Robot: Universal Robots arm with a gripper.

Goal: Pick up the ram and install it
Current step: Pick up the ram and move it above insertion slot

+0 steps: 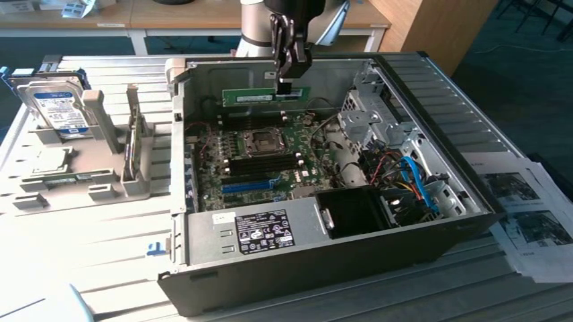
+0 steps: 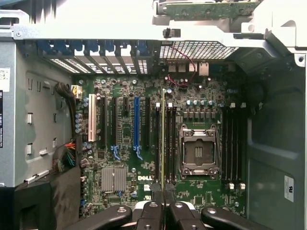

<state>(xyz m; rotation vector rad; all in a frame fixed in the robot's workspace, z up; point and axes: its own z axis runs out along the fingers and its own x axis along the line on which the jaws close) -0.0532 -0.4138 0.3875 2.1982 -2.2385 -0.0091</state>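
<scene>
1. Nearest the lens in the exterior view, the dark wall of the computer case [image 1: 313, 275] is seen. The case is laid open on the table [image 1: 90, 235], with the motherboard [image 1: 259, 168] exposed inside.
2. Above the middle of that board, the ram [image 1: 259, 96] is held level and on edge by the gripper [image 1: 286, 86]. The jaws are clenched on it close to its end at the exterior view's right, so most of the stick is left overhanging toward the exterior view's left.
3. The stick is judged to be clear of the board and not yet seated.
4. At the exterior view's left, well apart from the case, a hard drive [image 1: 61, 107] is propped in a grey holder. Printed sheets [image 1: 528, 215] are spread at the exterior view's right.
5. Closest in the wrist view, the dark fingers [image 2: 157, 191] are shut on the stick, which is seen edge-on as a thin pale line. It is lined up along the black memory slots [image 2: 171, 139], between the blue slot [image 2: 136, 122] and the processor socket [image 2: 198, 151].
6. The stick is judged to be light, stiff and thin. It is easily cracked if bent and easily twisted in an off-centre grip.
7. A hold is best taken across the flat faces near the upper long edge. The contact edge should be left free for the slot, and only modest squeeze is needed.
</scene>
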